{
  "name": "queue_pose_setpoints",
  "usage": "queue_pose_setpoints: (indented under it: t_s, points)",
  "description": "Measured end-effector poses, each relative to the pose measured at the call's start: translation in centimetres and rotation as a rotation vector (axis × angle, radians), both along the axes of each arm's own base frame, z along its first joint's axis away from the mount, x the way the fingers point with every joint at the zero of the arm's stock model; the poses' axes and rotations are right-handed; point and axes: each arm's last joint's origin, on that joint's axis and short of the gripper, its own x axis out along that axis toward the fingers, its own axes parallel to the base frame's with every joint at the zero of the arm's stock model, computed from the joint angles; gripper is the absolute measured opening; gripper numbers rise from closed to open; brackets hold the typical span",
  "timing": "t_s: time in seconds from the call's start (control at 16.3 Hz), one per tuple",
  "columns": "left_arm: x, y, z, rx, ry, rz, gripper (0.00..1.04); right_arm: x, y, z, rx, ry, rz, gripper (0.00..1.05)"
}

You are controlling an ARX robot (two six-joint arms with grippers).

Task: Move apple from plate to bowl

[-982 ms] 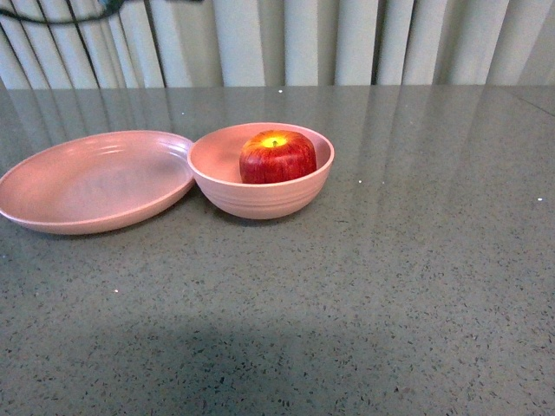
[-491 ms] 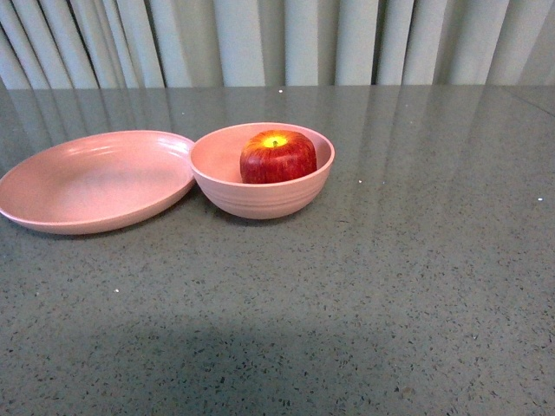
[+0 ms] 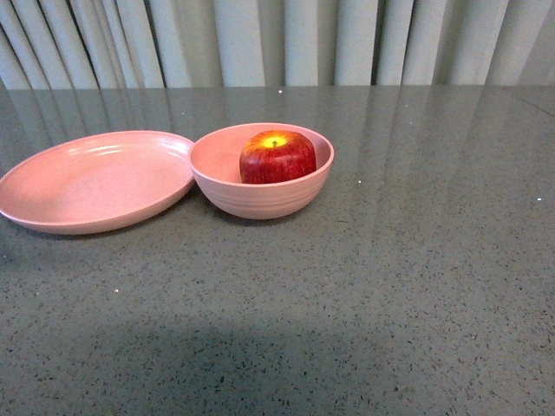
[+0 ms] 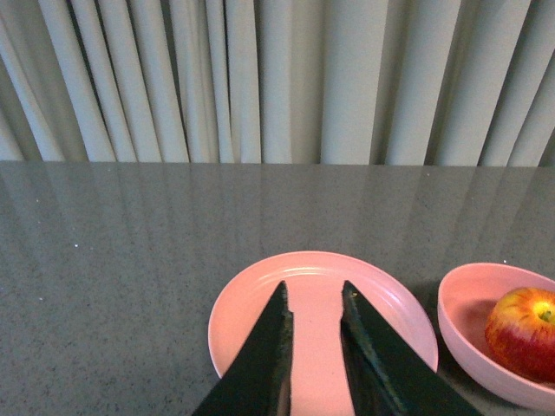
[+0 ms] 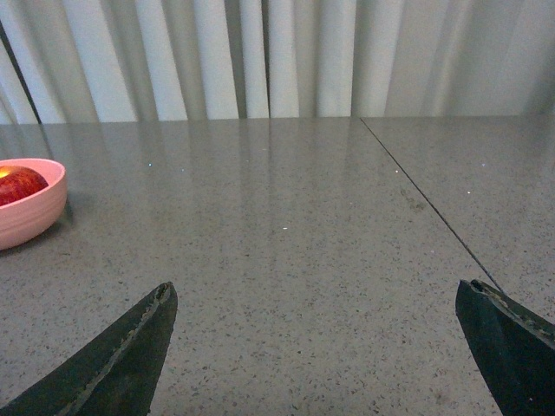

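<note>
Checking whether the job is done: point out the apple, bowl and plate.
apple (image 3: 277, 159), front view, red side.
bowl (image 3: 260, 199), front view, ridged outer wall.
plate (image 3: 87, 182), front view, bare inside.

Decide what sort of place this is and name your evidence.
Probably an indoor tabletop test setup: a grey speckled table, pale pleated curtains behind it, and only a pink plate and bowl holding an apple.

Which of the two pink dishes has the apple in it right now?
The deep round bowl, on the right of the pair, holds the apple. The wide shallow plate touching its left side has nothing on it.
</note>
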Motion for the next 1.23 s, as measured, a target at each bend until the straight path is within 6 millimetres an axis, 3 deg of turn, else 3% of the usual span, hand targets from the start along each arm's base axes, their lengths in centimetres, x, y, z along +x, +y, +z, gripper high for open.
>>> queue_pose_setpoints:
  t_s: [0.06, 0.12, 0.25, 0.43, 1.23]
  points:
    - [-0.7, 0.2, -0.8, 0.000, -0.003, 0.000, 0.06, 0.0, 0.0, 0.0, 0.000, 0.000, 0.000, 0.98]
    - [-1.3, 0.5, -1.8, 0.001, 0.002, 0.000, 0.02, 0.0, 0.0, 0.0, 0.000, 0.000, 0.000, 0.98]
    - [-3.0, 1.8, -4.1, 0.004, 0.010, 0.000, 0.01, 0.0, 0.0, 0.0, 0.000, 0.000, 0.000, 0.98]
    - [-4.4, 1.8, -5.8, 0.004, 0.011, -0.006, 0.01, 0.0, 0.0, 0.0, 0.000, 0.000, 0.000, 0.98]
    - [-7.3, 1.8, -8.1, 0.004, -0.014, -0.005, 0.01, 0.0, 0.0, 0.0, 0.000, 0.000, 0.000, 0.98]
